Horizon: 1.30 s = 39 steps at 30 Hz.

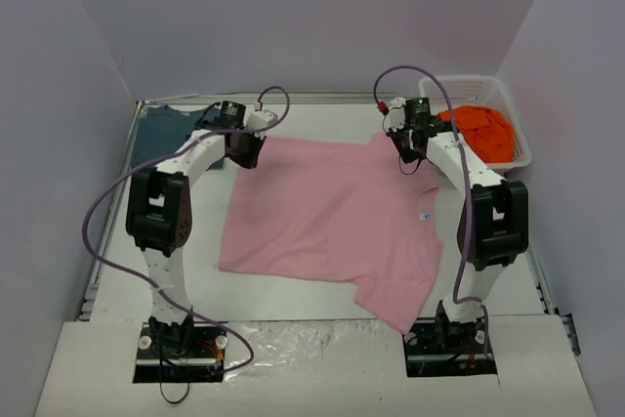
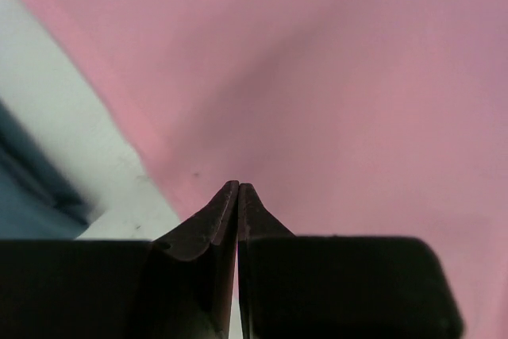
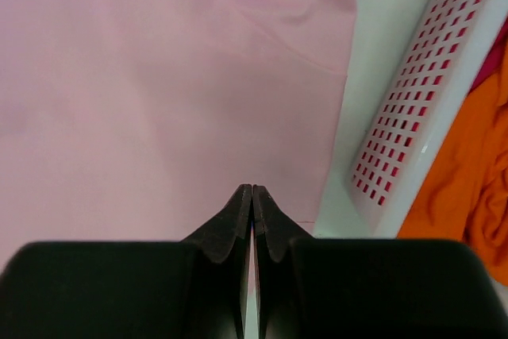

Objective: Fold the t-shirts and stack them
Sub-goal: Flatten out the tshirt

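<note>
While the light pink cotton t-shirt (image 1: 322,222) lies spread flat on the white surface (image 1: 293,298), left hand (image 1: 244,151) and right hand (image 1: 410,156) sit clenched at its far corners; any pinched cloth, can't tell. Dark teal-blue t-shirt (image 1: 161,134) far left, orange t-shirt (image 1: 483,132) inside the white mesh basket (image 1: 520,139).

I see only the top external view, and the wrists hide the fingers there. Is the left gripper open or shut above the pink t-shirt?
Observer: The left gripper is shut, its tips meeting over the pink t-shirt just inside the edge.
Operator: And the right gripper?
Observer: Shut too, over the pink cloth near the edge that faces the white basket.
Operator: Is cloth pinched?
Observer: I cannot tell; the cloth under both looks flat.
</note>
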### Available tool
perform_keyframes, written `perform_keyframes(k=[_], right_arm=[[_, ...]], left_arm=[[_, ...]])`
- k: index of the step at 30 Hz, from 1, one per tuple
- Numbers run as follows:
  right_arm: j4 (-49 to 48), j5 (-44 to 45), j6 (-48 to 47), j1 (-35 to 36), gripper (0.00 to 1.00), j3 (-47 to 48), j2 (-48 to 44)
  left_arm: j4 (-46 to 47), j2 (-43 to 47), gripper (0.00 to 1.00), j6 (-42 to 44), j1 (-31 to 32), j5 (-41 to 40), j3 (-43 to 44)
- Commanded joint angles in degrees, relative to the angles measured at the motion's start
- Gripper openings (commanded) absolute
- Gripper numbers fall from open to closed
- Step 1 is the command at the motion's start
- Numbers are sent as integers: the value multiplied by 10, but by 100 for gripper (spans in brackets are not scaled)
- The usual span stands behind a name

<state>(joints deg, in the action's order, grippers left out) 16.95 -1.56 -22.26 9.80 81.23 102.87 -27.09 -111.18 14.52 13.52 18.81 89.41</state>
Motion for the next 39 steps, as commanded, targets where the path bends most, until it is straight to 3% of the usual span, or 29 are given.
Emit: perform_keyframes(k=[1,8,18,24,31,39], right_arm=[[7,1,12,2,0,-5,34],[9,9,20,2,0,9,99],[19,14,10,-5,0,69,186],[50,10,5,-8,0,189,282],[94,10,-4,-10,0,356,388],[104,7,-23,-11,0,461,455]], left_arm=[[-28,-26,2,-47,1,70,73],[-58,-126,2,-79,-1,109,156],[-131,-246,2,-93,-9,103,271],[-161,-292,2,-108,-11,54,331],[-237,-375,2,-124,-24,45,521],[-220,-394,2,-99,-25,-58,582]])
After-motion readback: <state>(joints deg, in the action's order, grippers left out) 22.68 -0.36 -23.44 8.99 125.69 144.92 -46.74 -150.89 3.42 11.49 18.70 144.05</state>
